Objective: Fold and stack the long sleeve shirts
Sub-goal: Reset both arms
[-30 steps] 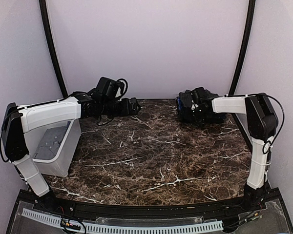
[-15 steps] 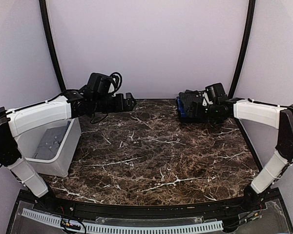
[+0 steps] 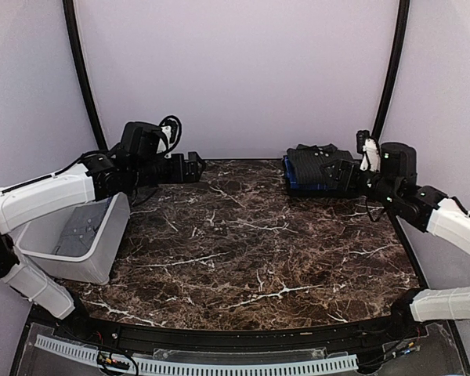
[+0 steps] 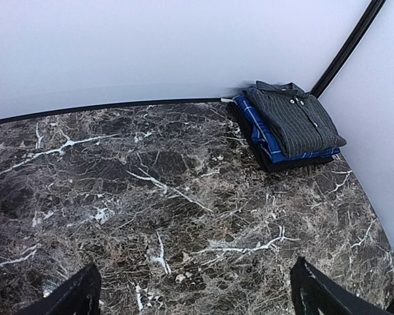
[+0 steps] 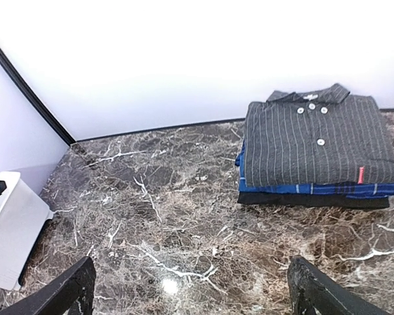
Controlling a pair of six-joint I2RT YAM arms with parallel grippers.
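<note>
1. Dark marble table [image 3: 243, 258] with white veins, plain pale walls all round, and a black pole in each back corner.
2. Shirts are in the far right corner. The pinstripe shirt [image 5: 318, 147] is folded on top with its collar to the wall. The plaid shirt [image 5: 315, 189] is under it, and under that there's another dark layer [image 5: 312, 200] I can't identify.
3. Left gripper [image 3: 194, 167] hovers over the far left of the table, fingers spread wide, nothing in them. Right gripper [image 5: 192, 279] is the same, wide and empty, near the stack and facing it.
4. My read: the folding and stacking look done, so this is the wrap-up. Next move is probably just backing both arms off without clipping the pile.
5. A white bin [image 3: 113, 243] sits at the left edge under the left arm. I can't see all of its inside.
</note>
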